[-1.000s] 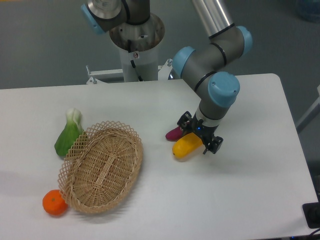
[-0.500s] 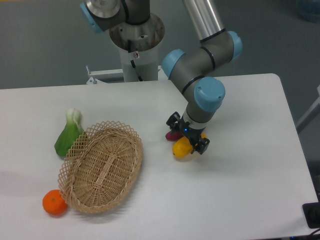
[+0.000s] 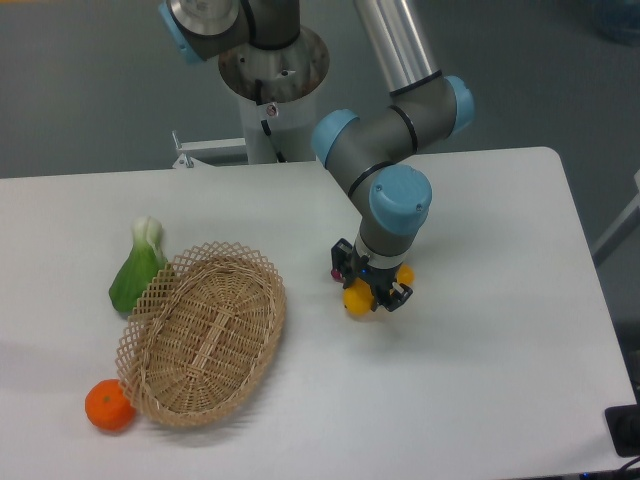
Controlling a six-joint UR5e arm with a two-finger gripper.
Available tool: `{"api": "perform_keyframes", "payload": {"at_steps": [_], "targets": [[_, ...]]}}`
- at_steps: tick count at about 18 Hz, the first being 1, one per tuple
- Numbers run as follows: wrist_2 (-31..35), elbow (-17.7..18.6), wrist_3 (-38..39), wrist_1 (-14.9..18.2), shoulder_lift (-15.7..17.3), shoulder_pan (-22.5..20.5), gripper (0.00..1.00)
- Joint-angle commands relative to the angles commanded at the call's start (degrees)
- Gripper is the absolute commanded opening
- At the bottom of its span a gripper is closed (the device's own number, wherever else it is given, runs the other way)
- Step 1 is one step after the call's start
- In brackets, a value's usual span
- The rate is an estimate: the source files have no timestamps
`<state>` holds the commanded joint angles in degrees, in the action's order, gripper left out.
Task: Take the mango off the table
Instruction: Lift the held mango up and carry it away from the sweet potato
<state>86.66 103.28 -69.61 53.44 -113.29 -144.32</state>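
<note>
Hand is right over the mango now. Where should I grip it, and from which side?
Take the mango across its narrow middle, coming straight down from above. It lies flat on the table, yellow ends showing either side of the hand, so the short width probably fits the fingers best. The purple vegetable sits close behind; keep that finger tight to the mango.

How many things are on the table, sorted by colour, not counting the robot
Yellow-orange: 1, the mango under the gripper
Orange: 1, the tangerine
Green: 1, the leafy vegetable
Purple: 1, a vegetable, mostly hidden behind the gripper
Tan: 1, the wicker basket
Total: 5 on the table
</note>
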Motion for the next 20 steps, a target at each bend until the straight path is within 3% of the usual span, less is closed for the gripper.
{"api": "perform_keyframes", "payload": {"at_steps": [6,8,11,17,20], "targets": [[0.18,-3.87,-0.70,0.35,0.35,-1.31,0.37],[0.18,-7.10,-0.70,0.35,0.79,-2.46,0.37],[0.09,-13.78,-0.18,1.49,-1.75,-2.81,0.37],[0.00,-26.53,-0.61,10.36,-6.41,-5.27,0.37],[-0.35,-29.88,-1.14,12.92,-7.90,-7.64,0.37]]}}
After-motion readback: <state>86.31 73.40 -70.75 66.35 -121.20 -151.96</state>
